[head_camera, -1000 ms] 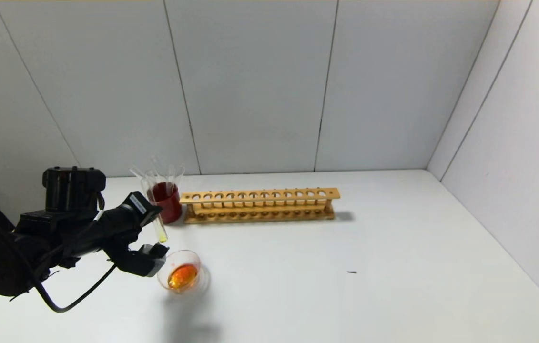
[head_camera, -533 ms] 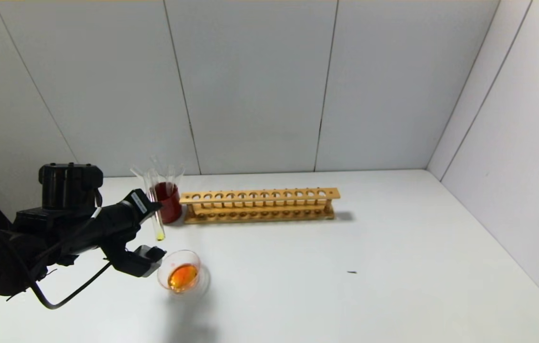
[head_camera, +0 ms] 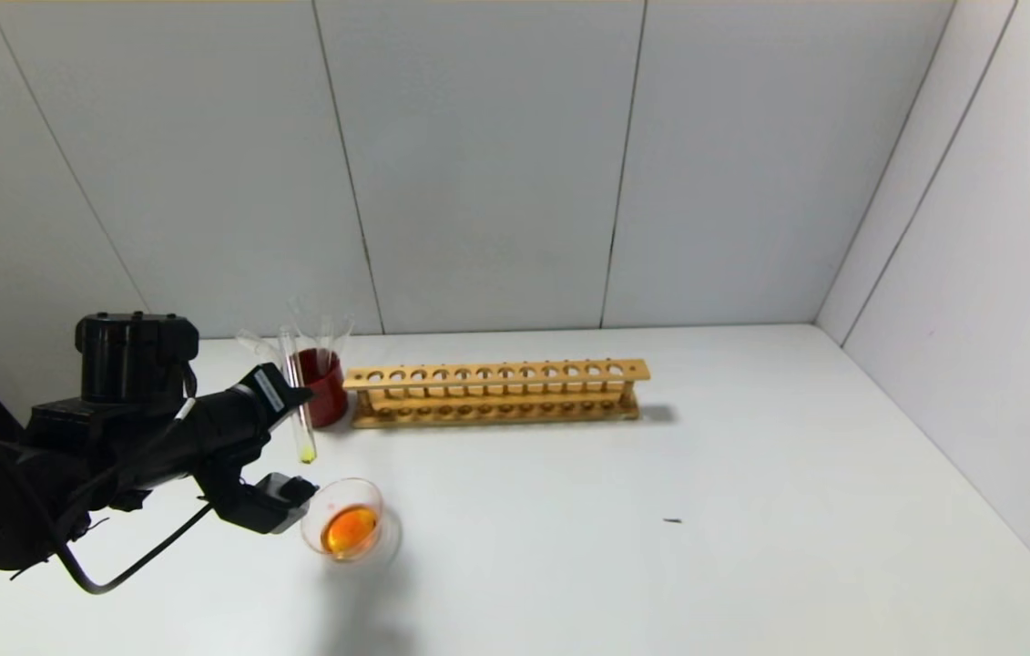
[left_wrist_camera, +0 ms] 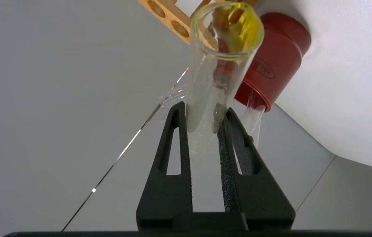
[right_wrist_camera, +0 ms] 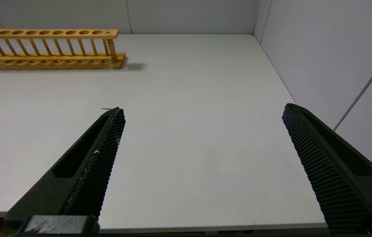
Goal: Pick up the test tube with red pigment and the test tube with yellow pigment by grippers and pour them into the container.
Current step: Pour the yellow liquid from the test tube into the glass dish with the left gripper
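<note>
Reference landmark: red cup (head_camera: 321,387), standing on the table (head_camera: 660,510) at the left end of the wooden rack (head_camera: 496,392).

**State**
- Left gripper (head_camera: 287,401): clamped on the test tube with yellow pigment (head_camera: 299,401), jaws pinching the glass partway along its length. Tube held near upright just in front of the red cup, yellow liquid at the low end.
- Container (head_camera: 346,519): forward of the red cup, nearer the robot, holding orange liquid. Not under the tube; tube tip above and behind the dish rim.
- Other clear tubes (head_camera: 332,333): leaning in the red cup, close behind the held tube. Red-pigment tube not distinguishable among them.
- Right gripper (right_wrist_camera: 202,138): jaws spread wide, empty, parked above bare table well to the right of the rack end farthest from the red cup.

**Hazards, judged from this position**
1. Slip of smooth glass between the jaws during tilting. Cause: narrow two-point contact on a round wall. Result: tube dropped onto table or dish.
2. Spill short of the dish. Cause: tilting before bringing the tube mouth over the container. Result: yellow liquid on the table between red cup and dish.
3. Collision with the leaning tubes. Cause: upper end of the held tube swinging back toward the red cup during rotation. Result: cup tipped or glass knocked out.
4. Dish displaced. Cause: lower gripper body close beside its rim on descent.
5. Glass fracture. Cause: excess clamping force.
</note>
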Controlling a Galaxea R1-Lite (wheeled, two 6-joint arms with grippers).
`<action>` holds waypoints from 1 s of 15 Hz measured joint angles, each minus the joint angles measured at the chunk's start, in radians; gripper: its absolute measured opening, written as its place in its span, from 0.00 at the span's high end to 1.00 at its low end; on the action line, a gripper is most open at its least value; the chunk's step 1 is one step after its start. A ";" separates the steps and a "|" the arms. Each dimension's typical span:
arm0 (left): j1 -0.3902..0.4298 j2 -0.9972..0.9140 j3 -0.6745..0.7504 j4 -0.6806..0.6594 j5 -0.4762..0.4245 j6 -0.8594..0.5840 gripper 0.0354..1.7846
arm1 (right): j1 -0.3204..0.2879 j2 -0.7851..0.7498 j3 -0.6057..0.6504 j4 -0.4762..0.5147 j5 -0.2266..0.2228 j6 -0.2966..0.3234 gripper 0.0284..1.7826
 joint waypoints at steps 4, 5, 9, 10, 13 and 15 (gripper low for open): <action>-0.002 -0.006 -0.002 -0.005 0.003 0.053 0.85 | 0.000 0.000 0.000 0.000 0.000 0.000 0.02; -0.002 -0.011 -0.001 -0.006 0.005 0.057 0.85 | 0.000 0.000 0.000 0.000 0.000 0.000 0.02; -0.002 -0.035 0.006 -0.006 0.034 0.069 0.85 | -0.001 0.000 0.000 0.000 0.000 0.000 0.02; -0.002 -0.042 0.007 -0.006 0.037 0.086 0.85 | 0.000 0.000 0.000 0.000 0.000 0.000 0.02; -0.002 -0.052 0.008 -0.006 0.038 0.098 0.85 | 0.000 0.000 0.000 0.000 0.000 0.000 0.02; -0.003 -0.056 0.008 -0.007 0.037 0.080 0.85 | 0.000 0.000 0.000 0.000 0.000 0.000 0.02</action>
